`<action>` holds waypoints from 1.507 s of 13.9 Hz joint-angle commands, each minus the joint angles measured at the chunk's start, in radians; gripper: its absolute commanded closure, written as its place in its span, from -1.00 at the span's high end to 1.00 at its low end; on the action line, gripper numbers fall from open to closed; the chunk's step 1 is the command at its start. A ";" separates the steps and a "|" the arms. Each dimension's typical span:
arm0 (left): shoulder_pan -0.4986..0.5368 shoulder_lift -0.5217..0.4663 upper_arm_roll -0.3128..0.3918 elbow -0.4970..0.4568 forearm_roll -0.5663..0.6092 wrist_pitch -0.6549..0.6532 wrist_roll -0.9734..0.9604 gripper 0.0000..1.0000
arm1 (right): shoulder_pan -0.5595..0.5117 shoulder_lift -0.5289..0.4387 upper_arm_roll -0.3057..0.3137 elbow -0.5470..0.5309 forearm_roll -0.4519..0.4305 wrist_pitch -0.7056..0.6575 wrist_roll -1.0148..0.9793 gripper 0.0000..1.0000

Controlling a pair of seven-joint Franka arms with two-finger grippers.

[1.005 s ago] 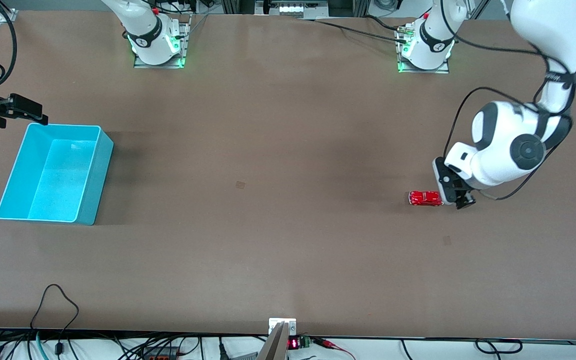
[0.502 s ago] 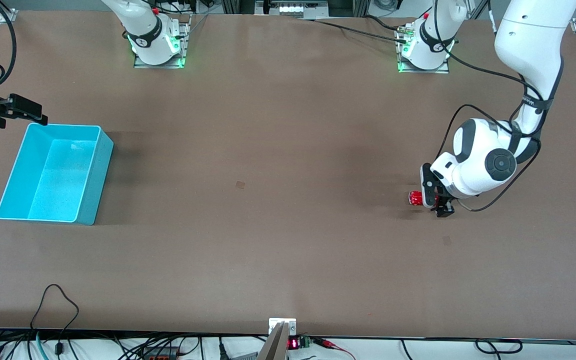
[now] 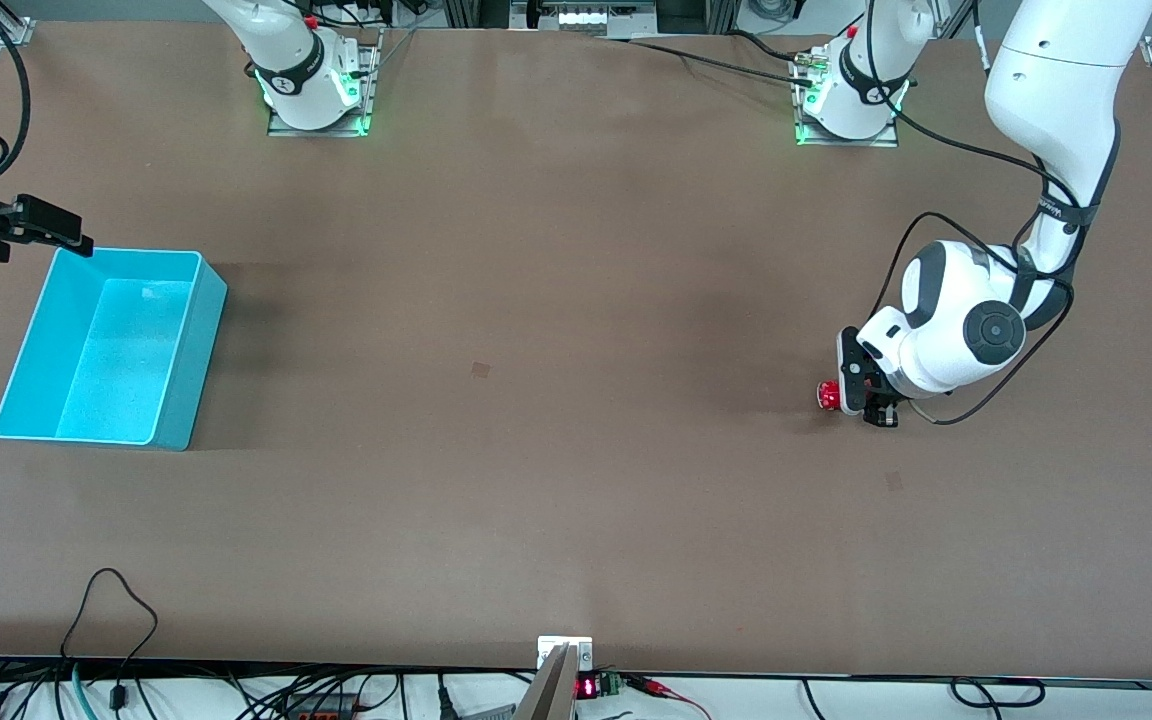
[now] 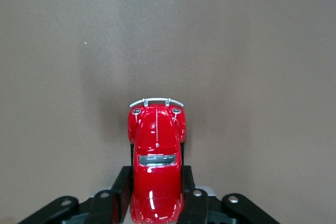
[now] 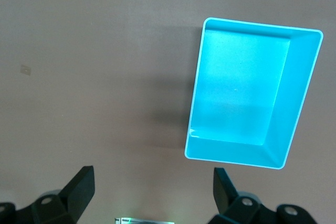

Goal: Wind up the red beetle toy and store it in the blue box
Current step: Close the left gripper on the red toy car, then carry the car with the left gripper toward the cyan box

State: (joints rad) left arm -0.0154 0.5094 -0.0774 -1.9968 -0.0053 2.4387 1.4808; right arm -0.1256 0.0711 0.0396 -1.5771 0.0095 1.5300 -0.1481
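Note:
The red beetle toy (image 3: 828, 397) rests on the brown table toward the left arm's end. My left gripper (image 3: 861, 398) is down at table level and shut on it. In the left wrist view the black fingers (image 4: 122, 187) press both sides of the toy's rear body (image 4: 156, 140), and its silvery bumper points away from the gripper. The blue box (image 3: 198, 340) stands empty toward the right arm's end. My right gripper (image 3: 56, 228) waits open beside the box's corner farthest from the front camera. The right wrist view shows the box (image 5: 296, 93) past the gripper's wide-spread fingers (image 5: 152, 179).
The arm bases (image 3: 316, 85) (image 3: 851, 95) stand along the table edge farthest from the front camera. Cables (image 3: 111, 610) and a small mount (image 3: 564, 650) lie at the nearest edge. Small marks (image 3: 481, 369) (image 3: 894, 481) show on the bare table top.
My left gripper has come down over the toy's body and closed on it. The right arm has barely moved.

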 commanded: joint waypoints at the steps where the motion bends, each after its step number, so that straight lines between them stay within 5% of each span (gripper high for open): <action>1: 0.003 0.003 -0.004 0.000 0.008 0.002 0.019 -0.73 | -0.012 -0.008 0.008 -0.008 0.014 0.004 0.009 1.00; 6: 0.018 0.003 -0.002 0.000 0.008 -0.003 0.021 -0.73 | -0.005 -0.007 0.008 -0.008 0.012 0.021 0.005 1.00; 15: 0.261 0.021 -0.001 0.010 0.014 -0.017 0.286 -0.72 | 0.012 0.018 0.017 -0.008 0.014 0.053 0.002 1.00; 19: 0.265 0.017 -0.001 0.010 0.014 -0.017 0.302 -0.70 | 0.064 0.022 0.017 -0.006 0.010 0.064 0.051 1.00; 20: 0.265 0.014 -0.001 0.012 0.014 -0.017 0.302 -0.62 | 0.066 0.022 0.017 -0.006 0.010 0.058 0.059 1.00; 21: 0.265 0.008 -0.001 0.012 0.014 -0.017 0.303 -0.11 | 0.066 0.021 0.017 -0.008 0.012 0.049 0.061 1.00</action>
State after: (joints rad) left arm 0.2444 0.5114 -0.0746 -1.9938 -0.0052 2.4304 1.7632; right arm -0.0640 0.1054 0.0594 -1.5778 0.0109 1.5850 -0.1079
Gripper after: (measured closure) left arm 0.586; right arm 0.000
